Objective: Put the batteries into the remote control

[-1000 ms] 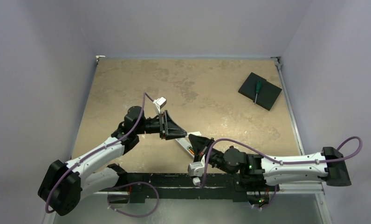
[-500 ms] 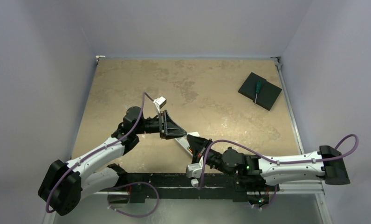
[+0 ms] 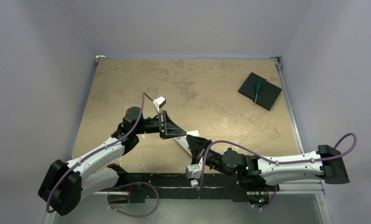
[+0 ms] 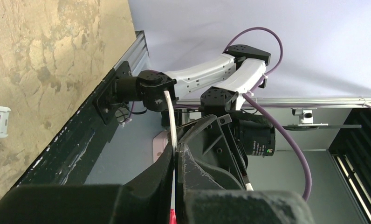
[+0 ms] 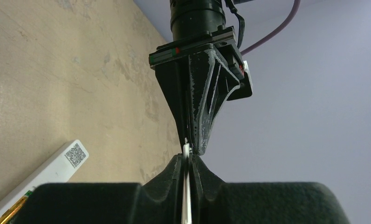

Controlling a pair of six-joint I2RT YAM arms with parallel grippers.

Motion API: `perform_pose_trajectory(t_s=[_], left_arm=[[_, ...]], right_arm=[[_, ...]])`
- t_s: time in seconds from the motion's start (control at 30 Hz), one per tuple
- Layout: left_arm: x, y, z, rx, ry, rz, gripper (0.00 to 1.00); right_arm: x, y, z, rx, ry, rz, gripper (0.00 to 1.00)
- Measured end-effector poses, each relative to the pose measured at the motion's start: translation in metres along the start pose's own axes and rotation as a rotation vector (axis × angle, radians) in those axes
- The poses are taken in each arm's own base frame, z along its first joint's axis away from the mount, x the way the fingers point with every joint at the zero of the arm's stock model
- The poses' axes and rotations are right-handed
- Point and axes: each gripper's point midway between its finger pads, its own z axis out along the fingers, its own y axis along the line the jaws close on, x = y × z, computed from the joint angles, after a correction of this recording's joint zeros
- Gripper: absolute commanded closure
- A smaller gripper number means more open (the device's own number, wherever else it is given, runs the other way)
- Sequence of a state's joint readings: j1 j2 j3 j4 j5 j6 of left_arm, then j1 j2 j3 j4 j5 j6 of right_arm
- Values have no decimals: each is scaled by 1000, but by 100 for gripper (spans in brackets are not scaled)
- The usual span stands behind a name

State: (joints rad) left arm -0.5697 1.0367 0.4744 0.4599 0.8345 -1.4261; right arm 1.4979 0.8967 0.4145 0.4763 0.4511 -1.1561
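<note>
Left gripper (image 4: 175,151) and right gripper (image 5: 187,161) meet tip to tip above table (image 3: 221,84). Remote control (image 5: 58,170) lies flat beneath, back up. Left jaws pinch one thin white plate (image 4: 170,116), right jaws opening off it. Risk: opposed pulls bend plate; mistimed release drops it.

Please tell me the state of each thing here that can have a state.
Left gripper, shut on the thin white plate.
Right gripper, opening off the same plate.
Remote control, lying back up, uncovered, gold battery inside.
Screwdriver, lying unused on the black pad.
</note>
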Motion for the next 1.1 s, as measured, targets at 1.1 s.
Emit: perform_pose_trajectory(t_s=[1.1], left_arm=[[4, 44, -2, -150, 64, 238, 100]], right_arm=[[-7, 3, -33, -239, 228, 630, 49]])
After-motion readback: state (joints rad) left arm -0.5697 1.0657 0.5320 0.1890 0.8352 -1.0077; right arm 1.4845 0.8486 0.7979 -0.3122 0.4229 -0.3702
